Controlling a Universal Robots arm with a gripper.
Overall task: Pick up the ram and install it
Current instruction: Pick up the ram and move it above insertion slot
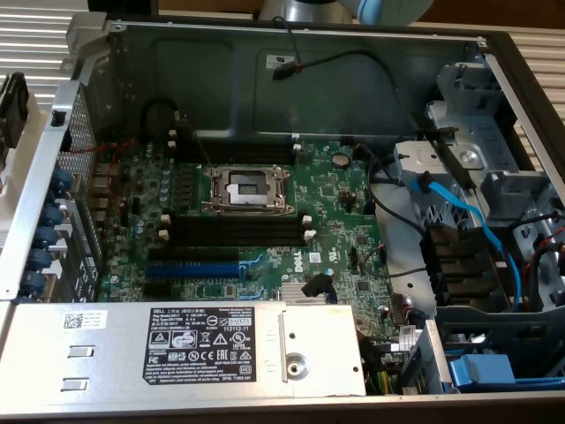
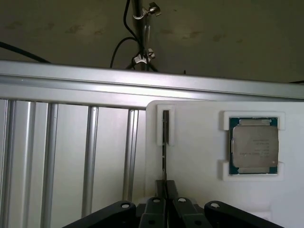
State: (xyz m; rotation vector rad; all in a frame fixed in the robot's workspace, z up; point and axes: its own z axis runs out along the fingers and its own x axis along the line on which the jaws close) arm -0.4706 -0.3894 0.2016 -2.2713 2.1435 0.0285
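The ram point(image 2: 165, 152) is seen edge-on, stood in a slot of a white holder tray point(image 2: 199, 166) near a processor point(image 2: 254, 145), and is pinched between the closed-in fingers of the gripper point(image 2: 166, 197); black memory slots point(image 1: 234, 231) are shown on the motherboard point(image 1: 344, 203) in the exterior view

Case point(image 1: 221, 62): bare grey sheet metal, dull sheen. Motherboard point(image 1: 335, 203): looked glossy green. Socket frame point(image 1: 247, 190): bright polished metal. Slots point(image 1: 234, 231): black plastic, white plastic clips. Power supply point(image 1: 106, 371): brushed grey metal; label point(image 1: 201, 340) black, printed, slightly glossy. Cable point(image 1: 455, 205): glossy blue plastic. Tray point(image 2: 199, 156): matt white plastic. Rail point(image 2: 95, 80): looked like satin aluminium. CPU point(image 2: 254, 145): lid was satin metal. Ram point(image 2: 165, 142): dark matt edge. Gripper point(image 2: 165, 187): was matt black.
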